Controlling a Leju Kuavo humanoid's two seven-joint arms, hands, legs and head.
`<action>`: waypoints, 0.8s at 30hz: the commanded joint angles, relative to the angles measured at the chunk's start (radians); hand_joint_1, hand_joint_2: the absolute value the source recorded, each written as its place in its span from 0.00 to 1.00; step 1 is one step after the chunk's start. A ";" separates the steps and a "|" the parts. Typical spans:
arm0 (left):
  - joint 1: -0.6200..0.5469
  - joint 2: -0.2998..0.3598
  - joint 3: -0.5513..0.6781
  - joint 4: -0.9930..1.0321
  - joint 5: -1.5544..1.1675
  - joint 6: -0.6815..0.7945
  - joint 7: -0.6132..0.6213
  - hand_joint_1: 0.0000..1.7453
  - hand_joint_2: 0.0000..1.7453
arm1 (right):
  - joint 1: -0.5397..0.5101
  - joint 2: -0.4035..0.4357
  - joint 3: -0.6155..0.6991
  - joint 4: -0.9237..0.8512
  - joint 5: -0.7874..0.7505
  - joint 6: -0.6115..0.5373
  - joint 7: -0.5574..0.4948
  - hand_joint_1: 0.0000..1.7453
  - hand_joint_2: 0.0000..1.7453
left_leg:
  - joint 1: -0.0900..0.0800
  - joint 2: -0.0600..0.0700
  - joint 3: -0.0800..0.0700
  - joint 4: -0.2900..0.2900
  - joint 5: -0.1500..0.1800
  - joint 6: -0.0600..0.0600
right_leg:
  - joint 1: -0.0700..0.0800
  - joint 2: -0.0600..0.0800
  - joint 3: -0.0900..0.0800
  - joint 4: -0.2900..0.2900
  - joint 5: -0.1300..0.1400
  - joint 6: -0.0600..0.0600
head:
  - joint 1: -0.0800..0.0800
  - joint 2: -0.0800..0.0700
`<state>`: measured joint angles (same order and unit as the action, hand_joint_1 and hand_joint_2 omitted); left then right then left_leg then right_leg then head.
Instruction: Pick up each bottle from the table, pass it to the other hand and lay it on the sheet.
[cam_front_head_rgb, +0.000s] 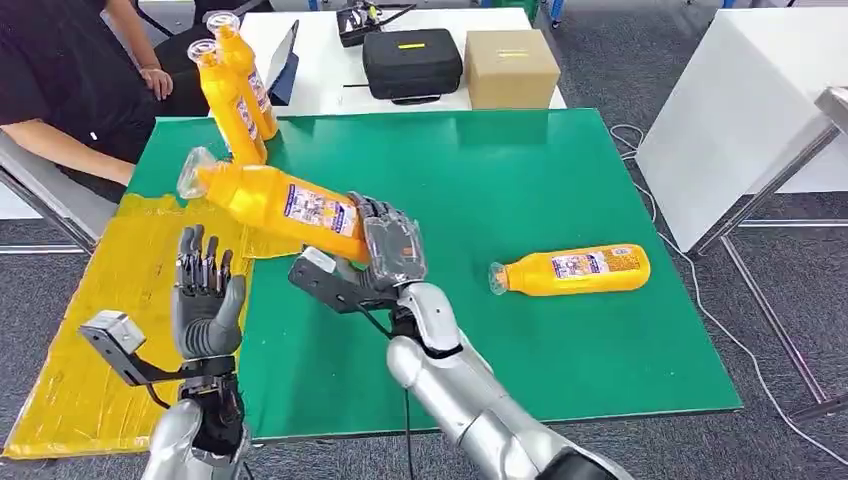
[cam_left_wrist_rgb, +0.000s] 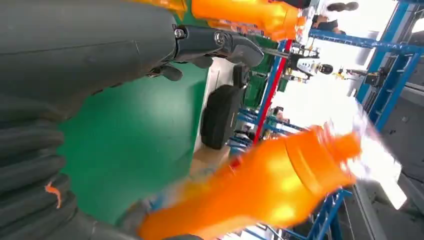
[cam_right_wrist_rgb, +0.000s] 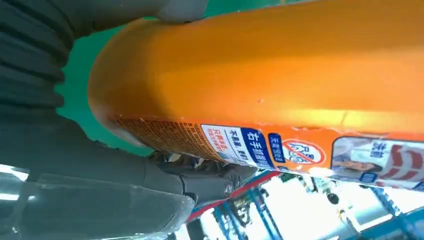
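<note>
Aloft, orange bottle (cam_front_head_rgb: 285, 205) in right hand (cam_front_head_rgb: 392, 250)

I see my right hand (cam_front_head_rgb: 392, 248) gripping an orange bottle (cam_front_head_rgb: 275, 200) by its base, held tilted above the green table (cam_front_head_rgb: 560, 180) with its clear cap toward the yellow sheet (cam_front_head_rgb: 90, 330). My left hand (cam_front_head_rgb: 206, 295) is raised over the sheet's edge, fingers apart, holding nothing. A second bottle (cam_front_head_rgb: 572, 270) lies on its side on the green. Two more bottles (cam_front_head_rgb: 236, 90) stand at the far left corner, near a seated person (cam_front_head_rgb: 70, 80).
</note>
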<state>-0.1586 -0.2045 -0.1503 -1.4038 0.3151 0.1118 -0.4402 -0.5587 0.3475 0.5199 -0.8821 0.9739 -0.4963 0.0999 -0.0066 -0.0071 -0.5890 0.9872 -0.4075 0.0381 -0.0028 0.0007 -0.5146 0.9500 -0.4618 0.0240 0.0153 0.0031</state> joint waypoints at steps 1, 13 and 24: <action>-0.050 0.013 -0.023 0.076 0.004 -0.004 0.009 0.00 1.00 | -0.089 0.002 0.062 0.163 -0.011 -0.015 0.007 1.00 1.00 | 0.000 0.000 0.003 0.000 -0.001 -0.002 | 0.000 -0.001 0.004 -0.001 -0.001 0.000 | 0.000 0.000; -0.050 0.013 -0.023 0.076 0.004 -0.004 0.009 0.00 1.00 | -0.089 0.002 0.062 0.163 -0.011 -0.015 0.007 1.00 1.00 | 0.000 0.000 0.000 0.000 -0.001 -0.002 | 0.000 -0.001 0.000 -0.001 -0.001 0.000 | 0.000 0.000; -0.039 0.016 -0.036 0.012 0.019 -0.021 0.065 0.00 1.00 | -0.073 0.002 0.297 0.260 -0.084 0.023 0.090 1.00 1.00 | 0.000 0.001 0.000 -0.001 -0.001 -0.002 | 0.000 0.001 0.000 -0.001 -0.001 0.000 | 0.000 0.000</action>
<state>-0.1766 -0.2049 -0.1652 -1.3882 0.3273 0.0862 -0.4040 -0.5961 0.3639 0.5887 -0.7675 0.9334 -0.4772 0.1446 -0.0067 -0.0071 -0.5918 0.9872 -0.4076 0.0381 -0.0029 0.0007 -0.5174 0.9499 -0.4618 0.0240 0.0156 0.0031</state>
